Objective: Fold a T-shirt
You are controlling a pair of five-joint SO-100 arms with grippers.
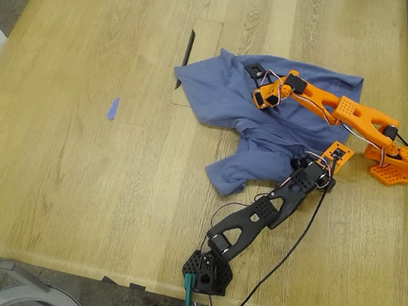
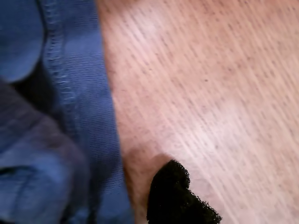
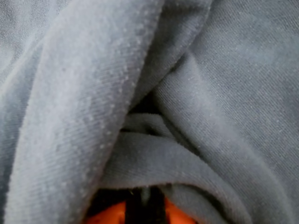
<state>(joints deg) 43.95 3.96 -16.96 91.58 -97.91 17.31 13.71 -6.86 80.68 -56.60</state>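
blue tape scrap on table at exterior view's left. T-shirt crumpled right of centre, partly over a table cutout. my second gripper, orange, down on the shirt's middle, folds bunched at its jaws, can't tell if it grips. my first gripper, black, at the shirt hem by bare wood, jaw gap can't tell

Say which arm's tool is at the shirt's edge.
The black arm, with my first tool: it sits at the shirt hem beside bare table. The orange arm, with my second tool, is amid folds.
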